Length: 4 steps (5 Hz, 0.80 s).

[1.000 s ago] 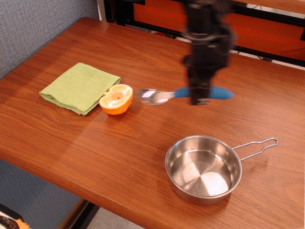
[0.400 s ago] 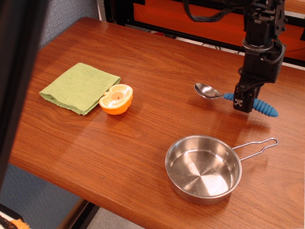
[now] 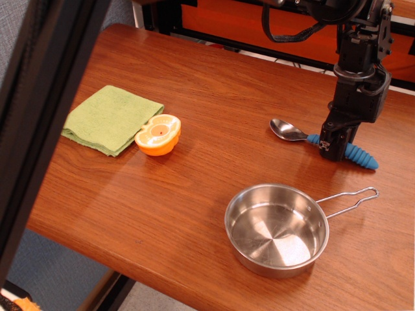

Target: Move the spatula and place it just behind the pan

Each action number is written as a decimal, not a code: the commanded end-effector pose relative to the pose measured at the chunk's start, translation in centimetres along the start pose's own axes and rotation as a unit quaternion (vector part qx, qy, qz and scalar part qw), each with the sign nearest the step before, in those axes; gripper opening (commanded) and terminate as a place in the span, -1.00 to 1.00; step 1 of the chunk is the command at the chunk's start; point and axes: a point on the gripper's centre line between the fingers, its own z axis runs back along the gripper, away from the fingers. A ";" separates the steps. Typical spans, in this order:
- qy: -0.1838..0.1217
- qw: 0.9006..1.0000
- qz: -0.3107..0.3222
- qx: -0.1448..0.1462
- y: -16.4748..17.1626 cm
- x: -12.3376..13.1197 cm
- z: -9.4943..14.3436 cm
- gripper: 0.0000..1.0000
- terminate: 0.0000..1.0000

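The spatula (image 3: 288, 131) has a shiny silver bowl and a ribbed blue handle (image 3: 358, 155). It lies low at the table, behind the pan, bowl pointing left. My gripper (image 3: 332, 150) comes down from the upper right and is shut on the blue handle near its neck. The pan (image 3: 277, 229) is a round steel pan at the front of the table, with a wire loop handle (image 3: 350, 199) pointing right. The spatula sits a short way beyond the pan's far rim.
A folded green cloth (image 3: 111, 118) lies at the left. An orange round toy piece (image 3: 158, 134) sits next to it. A dark out-of-focus bar (image 3: 45, 110) crosses the left foreground. An orange and black frame (image 3: 259, 26) runs behind the table.
The gripper carried the spatula from the table's middle to the right, then lowered it slightly behind the pan. The dark bar at the left has widened and tilted.
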 end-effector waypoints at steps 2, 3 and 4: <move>0.003 0.998 0.034 0.059 -0.8 -0.4 4.6 1.00 -1.00; 0.021 0.992 0.084 0.086 -1.3 -1.5 7.2 1.00 -1.00; 0.030 0.973 0.206 0.103 -3.0 -4.4 9.4 1.00 -1.00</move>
